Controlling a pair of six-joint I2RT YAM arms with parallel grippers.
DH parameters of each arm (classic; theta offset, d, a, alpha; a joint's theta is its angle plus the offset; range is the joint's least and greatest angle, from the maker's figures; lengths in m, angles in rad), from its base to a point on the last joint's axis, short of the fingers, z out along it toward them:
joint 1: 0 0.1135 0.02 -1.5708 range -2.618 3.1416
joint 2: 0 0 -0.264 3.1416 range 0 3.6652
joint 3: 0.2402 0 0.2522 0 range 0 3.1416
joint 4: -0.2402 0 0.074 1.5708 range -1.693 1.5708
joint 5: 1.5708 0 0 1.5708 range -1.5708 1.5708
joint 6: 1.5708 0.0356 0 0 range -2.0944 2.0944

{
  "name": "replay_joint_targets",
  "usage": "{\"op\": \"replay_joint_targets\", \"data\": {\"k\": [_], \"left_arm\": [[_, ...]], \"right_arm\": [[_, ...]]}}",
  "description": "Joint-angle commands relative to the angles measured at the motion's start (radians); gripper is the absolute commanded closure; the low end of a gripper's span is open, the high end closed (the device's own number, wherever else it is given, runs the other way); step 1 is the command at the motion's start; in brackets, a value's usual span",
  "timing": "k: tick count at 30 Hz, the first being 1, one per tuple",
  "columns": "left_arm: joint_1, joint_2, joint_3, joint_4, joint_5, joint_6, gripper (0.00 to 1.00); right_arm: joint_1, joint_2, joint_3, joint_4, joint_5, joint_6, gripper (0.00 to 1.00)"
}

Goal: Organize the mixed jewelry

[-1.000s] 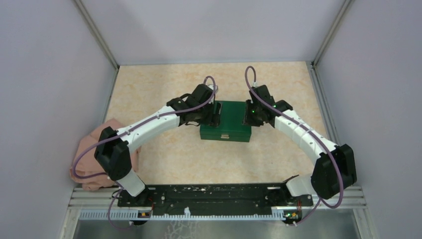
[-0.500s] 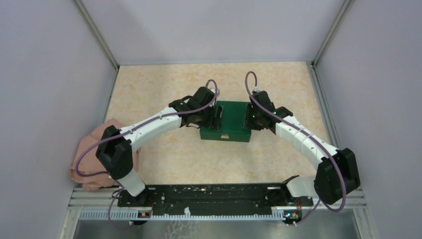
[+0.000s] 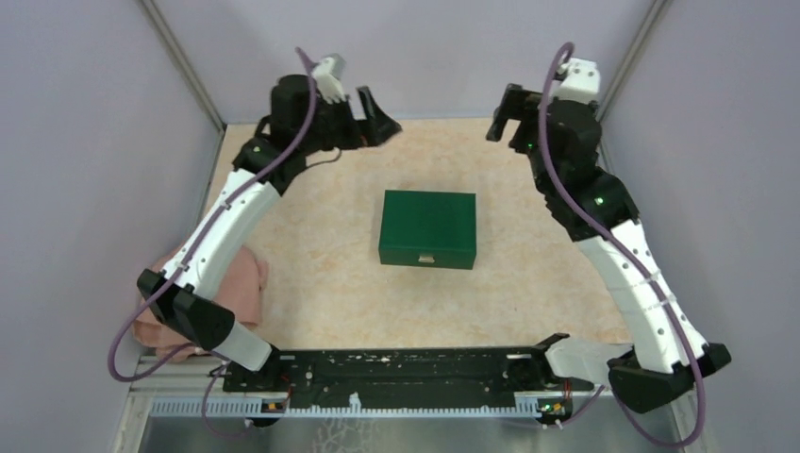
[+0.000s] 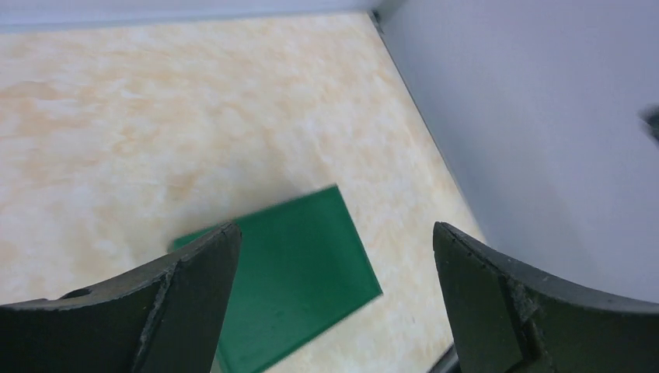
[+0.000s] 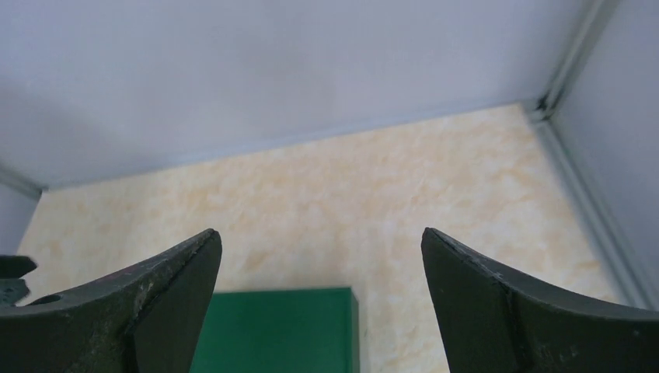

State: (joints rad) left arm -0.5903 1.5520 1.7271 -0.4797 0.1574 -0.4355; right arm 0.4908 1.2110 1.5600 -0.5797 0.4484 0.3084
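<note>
Left pincer (image 4: 334, 233), right pincer (image 5: 320, 237) lifted off seemingly closed green box (image 3: 427, 229), both wide open, empty

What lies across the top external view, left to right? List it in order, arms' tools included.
pink cloth → left tool → green box, lid closed → right tool

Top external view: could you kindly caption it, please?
Left gripper and right gripper open near the back wall; closed green box centred on the table.
</note>
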Motion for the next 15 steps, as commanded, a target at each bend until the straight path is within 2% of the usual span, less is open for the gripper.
{"op": "replay_joint_targets", "data": {"k": [1,7,10,13,15], "left_arm": [[0.161,-0.046,-0.043,0.122,0.206,-0.114,0.01],[0.202,-0.151,-0.064,0.066,-0.063,0.061,0.01],[0.21,-0.194,-0.094,0.059,-0.163,0.104,0.01],[0.219,-0.188,-0.086,0.02,-0.193,0.099,0.01],[0.224,-0.161,-0.058,-0.03,-0.178,0.078,0.01]], "right_arm": [[0.008,-0.109,0.049,0.141,0.263,-0.182,0.01],[0.008,-0.253,-0.1,0.233,0.37,-0.242,0.01],[0.005,-0.256,-0.129,0.16,0.36,-0.187,0.01],[-0.047,-0.191,-0.096,0.043,0.248,-0.09,0.01],[-0.185,-0.126,-0.038,-0.069,0.053,0.009,0.01]]}}
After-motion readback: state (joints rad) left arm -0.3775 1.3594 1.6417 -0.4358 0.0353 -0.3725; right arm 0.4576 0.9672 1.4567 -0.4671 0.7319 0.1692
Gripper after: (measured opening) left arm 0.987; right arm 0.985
